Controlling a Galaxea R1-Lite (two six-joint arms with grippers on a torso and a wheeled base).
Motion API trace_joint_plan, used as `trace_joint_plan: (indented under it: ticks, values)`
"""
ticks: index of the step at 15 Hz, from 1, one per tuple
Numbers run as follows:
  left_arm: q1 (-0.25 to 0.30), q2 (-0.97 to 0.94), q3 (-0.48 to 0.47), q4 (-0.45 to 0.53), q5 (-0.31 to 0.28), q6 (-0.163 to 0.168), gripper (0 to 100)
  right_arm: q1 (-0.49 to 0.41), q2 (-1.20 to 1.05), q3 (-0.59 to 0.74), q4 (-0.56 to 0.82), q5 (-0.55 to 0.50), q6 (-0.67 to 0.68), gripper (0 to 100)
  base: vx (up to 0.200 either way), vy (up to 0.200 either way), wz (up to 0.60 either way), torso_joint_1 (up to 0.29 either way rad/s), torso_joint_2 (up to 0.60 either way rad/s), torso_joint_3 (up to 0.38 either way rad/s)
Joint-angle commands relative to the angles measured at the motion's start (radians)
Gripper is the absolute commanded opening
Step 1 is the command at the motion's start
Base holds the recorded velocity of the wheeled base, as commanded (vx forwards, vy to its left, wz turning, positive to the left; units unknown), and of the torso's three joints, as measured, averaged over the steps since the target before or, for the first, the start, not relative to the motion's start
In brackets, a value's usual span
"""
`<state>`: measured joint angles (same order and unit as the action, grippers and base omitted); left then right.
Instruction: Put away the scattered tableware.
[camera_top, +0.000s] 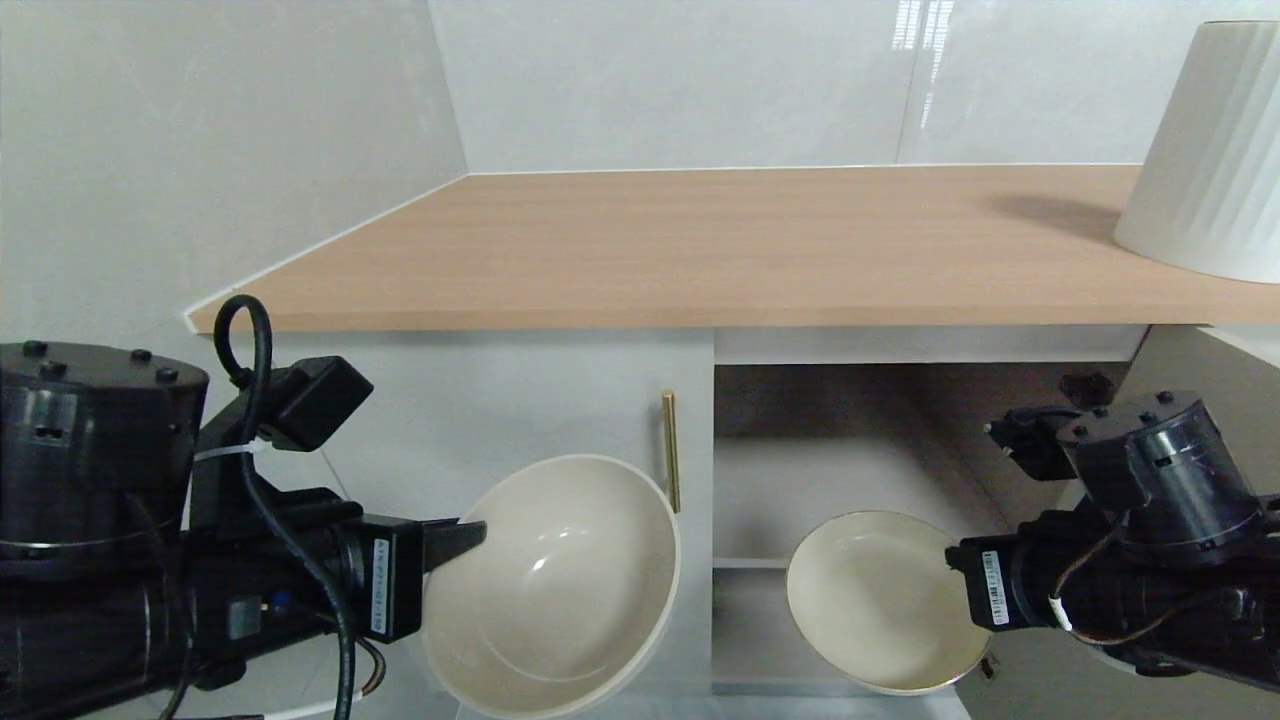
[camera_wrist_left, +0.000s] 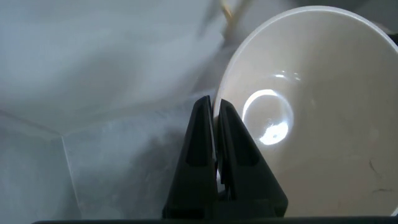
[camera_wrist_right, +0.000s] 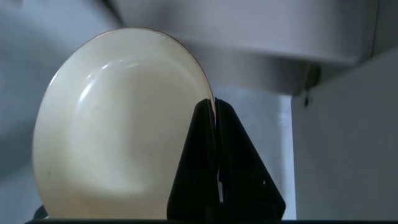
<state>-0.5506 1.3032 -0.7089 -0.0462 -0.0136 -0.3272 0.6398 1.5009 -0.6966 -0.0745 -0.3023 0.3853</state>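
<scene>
1. Left hand (camera_wrist_left: 216, 104), fingers pinched together on the rim of a large cream bowl (camera_top: 560, 590), one finger inside the wall and one outside.
2. Bowl held in the air, tilted with its opening up and toward the head camera, in front of a closed white cabinet door (camera_top: 500, 410) and below the tabletop edge.
3. Slim brass handle (camera_top: 669, 450) upright at the door's edge, just behind the bowl's far rim.
4. Right hand (camera_wrist_right: 215, 107), likewise clamped on the rim of a smaller cream plate (camera_top: 885, 600) with a thin dark edge.
5. Plate held off any surface, tipped up on edge with its face toward the head camera, before the open cabinet compartment (camera_top: 830, 470); a pale shelf inside, behind the plate.
6. Bowl and plate apart, side by side.
7. Above, a wooden tabletop (camera_top: 700, 250) against pale walls, with a white ribbed shade (camera_top: 1210, 150) on its right end.
</scene>
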Motion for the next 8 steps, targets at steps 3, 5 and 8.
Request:
trace_joint_plan:
  ticks: [3,5,8]
  values:
    - [-0.002,0.004,0.002,0.0,0.0,0.0,0,-0.008,0.039,-0.001,-0.013,0.0,0.001,0,0.0,0.0,0.0,0.0,0.0,0.0]
    - [-0.002,0.004,0.003,0.0,0.0,0.011,0,-0.092,0.116,-0.006,-0.08,0.017,0.0,0,0.0,0.0,0.0,0.0,0.0,0.0]
    - [-0.002,0.002,-0.006,-0.001,0.0,0.013,0,-0.187,0.371,-0.046,-0.311,0.057,-0.016,0,0.0,0.0,0.0,0.0,0.0,0.0]
